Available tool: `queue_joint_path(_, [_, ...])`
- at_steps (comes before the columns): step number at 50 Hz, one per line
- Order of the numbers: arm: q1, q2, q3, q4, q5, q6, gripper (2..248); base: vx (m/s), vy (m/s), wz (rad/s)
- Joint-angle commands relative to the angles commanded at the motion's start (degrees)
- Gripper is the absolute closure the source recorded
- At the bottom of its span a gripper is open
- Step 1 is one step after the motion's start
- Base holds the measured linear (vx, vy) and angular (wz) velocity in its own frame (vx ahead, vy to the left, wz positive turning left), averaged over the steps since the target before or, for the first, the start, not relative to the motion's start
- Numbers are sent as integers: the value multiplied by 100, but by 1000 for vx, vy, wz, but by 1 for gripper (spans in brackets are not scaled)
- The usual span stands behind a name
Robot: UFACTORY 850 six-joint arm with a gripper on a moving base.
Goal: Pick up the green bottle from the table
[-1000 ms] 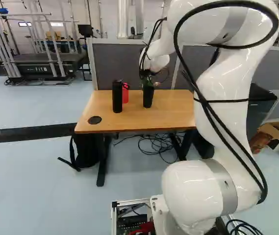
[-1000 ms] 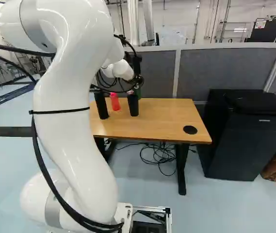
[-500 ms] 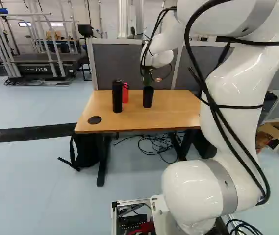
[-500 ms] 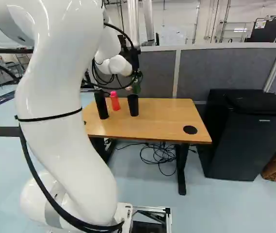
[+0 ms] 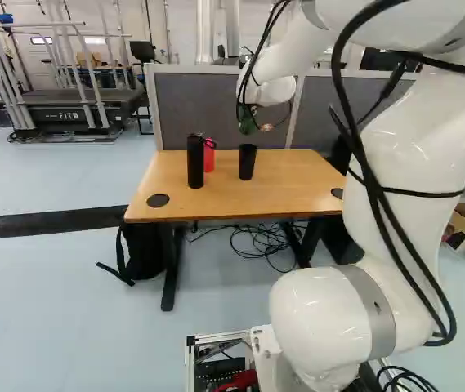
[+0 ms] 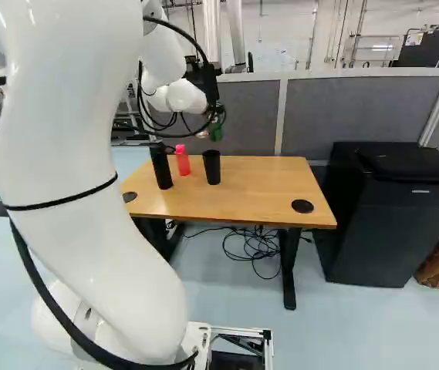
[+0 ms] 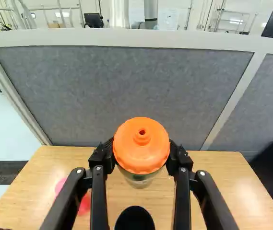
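Note:
High over the table, my gripper (image 6: 214,116) holds the green bottle (image 6: 217,132) in the air. Its green body also shows under the wrist in the left base view, as the bottle (image 5: 248,124). In the wrist view the gripper (image 7: 142,154) is shut on the bottle, one finger at each side, below its orange cap (image 7: 141,145). The cap hides much of the bottle's body. The table (image 5: 289,192) stands below, with an open black cup (image 5: 247,162) under the bottle, apart from it.
A tall black bottle (image 5: 195,162) and a red bottle (image 6: 183,160) stand close together beside the cup. Behind the table runs a grey partition (image 6: 342,112). A dark cabinet (image 6: 393,216) stands at the table's side, and cables (image 6: 251,248) lie underneath.
The arm has risen and drawn back somewhat, carrying the green bottle up from the black cup. Cup, black bottle and red bottle have stayed put, and the base has not moved.

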State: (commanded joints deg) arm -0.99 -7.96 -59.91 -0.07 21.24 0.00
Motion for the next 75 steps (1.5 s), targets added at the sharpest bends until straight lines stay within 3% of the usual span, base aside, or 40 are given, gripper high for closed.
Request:
queue_joint_path(56, [95,1232,1232,0,0,0,127,0,0,0])
queue_joint_path(75, [105,1323,1319,0,0,0,127,-36,0,63])
